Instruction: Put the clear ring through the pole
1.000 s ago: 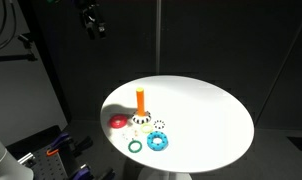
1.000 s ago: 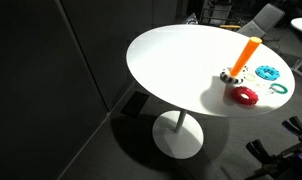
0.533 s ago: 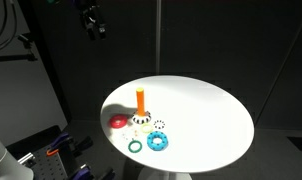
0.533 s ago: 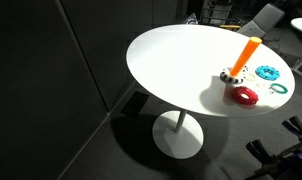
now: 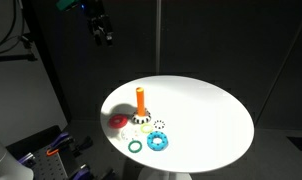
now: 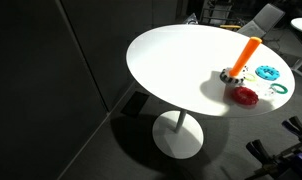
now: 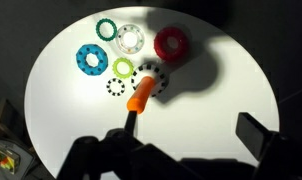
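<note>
The clear ring (image 7: 117, 88), see-through with dark specks round its rim, lies flat on the white table just beside the pole's base; it also shows in an exterior view (image 5: 159, 125). The pole (image 7: 142, 95) is an upright orange peg on a pale round base, seen in both exterior views (image 5: 140, 100) (image 6: 249, 52). My gripper (image 7: 176, 145) is open and empty, its dark fingers at the bottom of the wrist view. In an exterior view it hangs high above the table (image 5: 104, 35), up and to the left of the pole.
Round white pedestal table (image 5: 211, 120) (image 6: 171, 60). Near the pole lie a red ring (image 7: 172, 44) (image 6: 246, 96), a blue spotted ring (image 7: 91, 59) (image 6: 267, 72), a green toothed ring (image 7: 108, 28), a whitish ring (image 7: 129, 40) and a thin yellow-green ring (image 7: 123, 68). Dark surroundings.
My gripper has shifted slightly to the right and down in the exterior view that shows it. The rings and pole have not moved.
</note>
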